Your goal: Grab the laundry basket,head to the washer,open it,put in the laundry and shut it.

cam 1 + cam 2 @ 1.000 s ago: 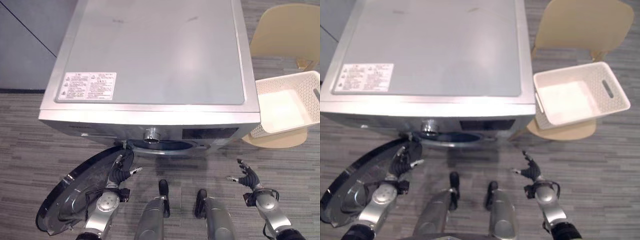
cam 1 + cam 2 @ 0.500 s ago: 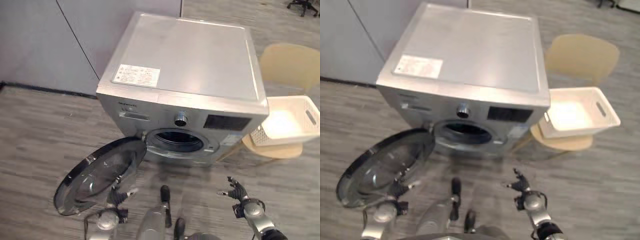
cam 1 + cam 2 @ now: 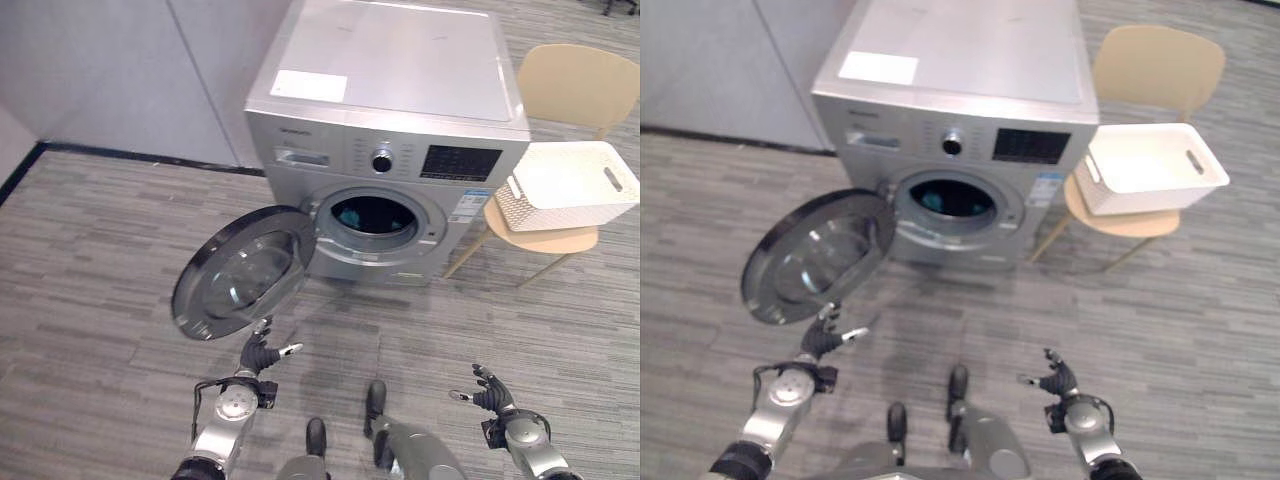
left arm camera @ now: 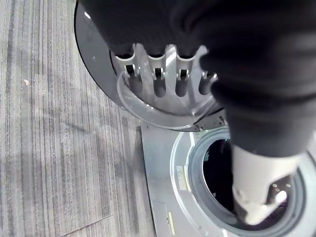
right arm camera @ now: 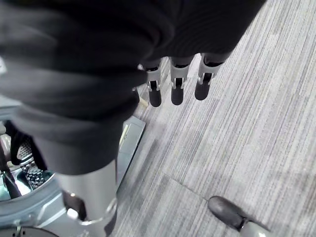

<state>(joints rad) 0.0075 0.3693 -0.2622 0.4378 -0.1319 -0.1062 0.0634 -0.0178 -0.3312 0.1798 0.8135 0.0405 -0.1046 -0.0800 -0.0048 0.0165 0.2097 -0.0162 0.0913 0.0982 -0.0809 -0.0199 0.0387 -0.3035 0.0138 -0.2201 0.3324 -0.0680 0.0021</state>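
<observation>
The silver washer (image 3: 390, 90) stands ahead with its round door (image 3: 243, 272) swung wide open to the left. Dark and teal laundry (image 3: 350, 212) lies inside the drum (image 3: 955, 198). The white laundry basket (image 3: 570, 185) rests on a tan chair (image 3: 575, 85) right of the washer, and its inside looks bare. My left hand (image 3: 258, 352) hangs low, just below the door and apart from it, its fingers (image 4: 159, 81) straight. My right hand (image 3: 485, 397) hovers over the floor at lower right, its fingers (image 5: 177, 84) relaxed and holding nothing.
A grey wall (image 3: 100, 70) runs behind and to the left of the washer. Grey striped carpet (image 3: 90, 260) spreads around it. The open door juts out over the floor on the left side.
The camera has drawn back from the washer, so its front and drum now show. My left hand, at the door's edge before, now sits below it. Both hands stay open.
</observation>
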